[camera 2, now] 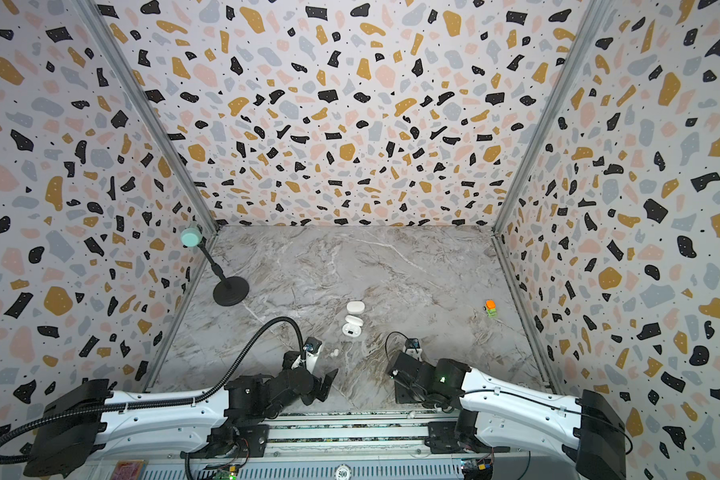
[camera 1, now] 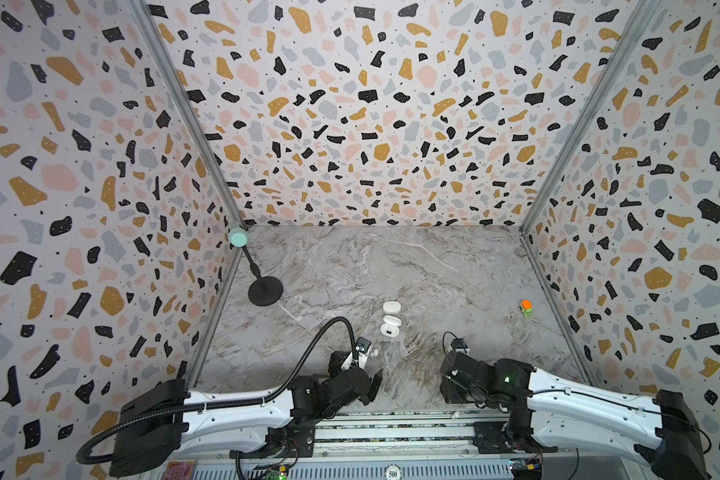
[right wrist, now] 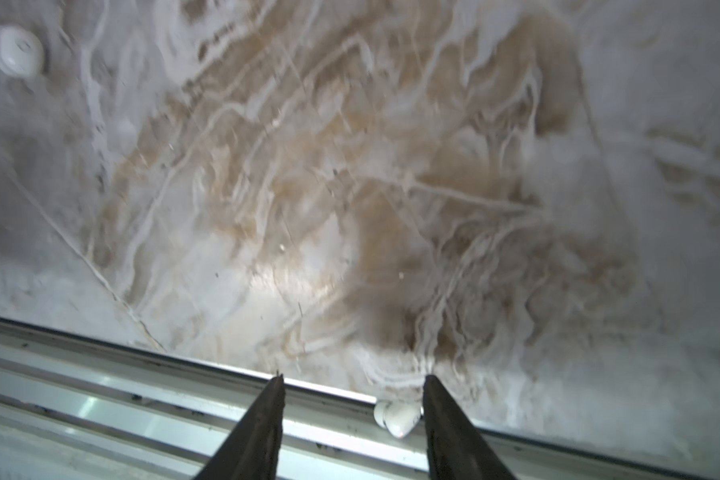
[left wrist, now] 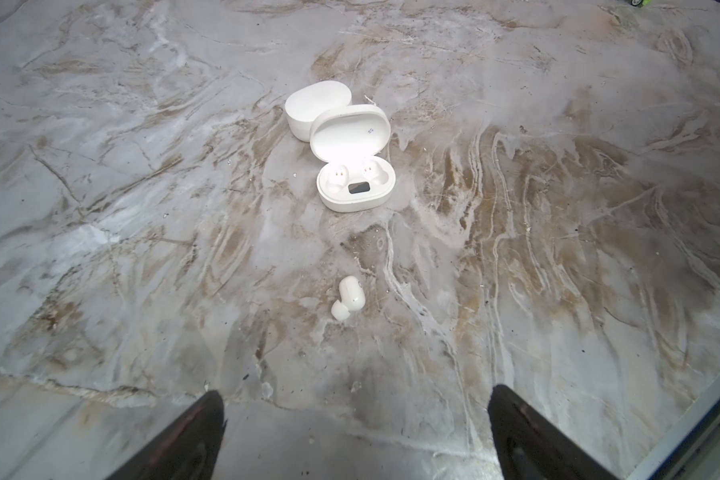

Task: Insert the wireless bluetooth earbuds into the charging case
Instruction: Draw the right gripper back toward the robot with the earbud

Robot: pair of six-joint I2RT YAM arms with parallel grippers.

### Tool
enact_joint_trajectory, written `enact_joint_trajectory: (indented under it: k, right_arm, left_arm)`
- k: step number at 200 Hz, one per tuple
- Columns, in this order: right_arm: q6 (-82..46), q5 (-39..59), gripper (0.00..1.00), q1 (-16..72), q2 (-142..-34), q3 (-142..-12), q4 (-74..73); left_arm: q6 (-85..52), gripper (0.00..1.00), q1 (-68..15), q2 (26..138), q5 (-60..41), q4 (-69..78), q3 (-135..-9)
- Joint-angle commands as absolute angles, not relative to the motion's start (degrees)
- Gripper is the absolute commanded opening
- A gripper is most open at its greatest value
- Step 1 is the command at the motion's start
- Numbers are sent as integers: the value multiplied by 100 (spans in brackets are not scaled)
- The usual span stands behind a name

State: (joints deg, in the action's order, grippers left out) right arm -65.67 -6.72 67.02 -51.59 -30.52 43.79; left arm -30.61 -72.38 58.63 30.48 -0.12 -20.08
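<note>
Two white oval charging cases lie mid-table: a closed one (camera 1: 391, 307) and, just in front, an open one (left wrist: 356, 189) with its lid (left wrist: 350, 131) raised and both wells looking empty. One white earbud (left wrist: 347, 298) lies on the marble ahead of my left gripper (left wrist: 357, 390), which is wide open and holds nothing. This earbud (camera 1: 375, 352) shows in both top views. My right gripper (right wrist: 355, 378) points down at the table's front edge, jaws apart. A second earbud (right wrist: 395, 415) lies loose between them, close beside one finger (right wrist: 437, 411), at the metal rail.
A black round-based stand (camera 1: 265, 291) with a mint-green top is at the back left. A small orange and green toy (camera 1: 526, 308) sits at the right. Patterned walls enclose three sides, and a metal rail (camera 1: 391, 419) runs along the front edge.
</note>
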Motion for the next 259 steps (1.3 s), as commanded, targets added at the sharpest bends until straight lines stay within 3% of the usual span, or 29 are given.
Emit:
enact_joint_trajectory:
  k: [1,30,64,259]
  right_arm:
    - [-7814,-599,56,7188,-5157,-2974,4751]
    - [-8559,-627,56,7924,-5472,-2978,4772]
    - [-9059,-439,55,8145,-5616,-2762,4659]
    - [-8613,-731,43,7567,-6041,-2437,4438]
  left_arm:
    - [-2947,100,-7270,5898,3042,176,-2010]
    - [-2952,100,-7269,5832,3055,163,-1987]
    - [-2953,100,-7273,5766,3059,151,-1960]
    - [-2954,100,-7277,5889,3071,194,-1959]
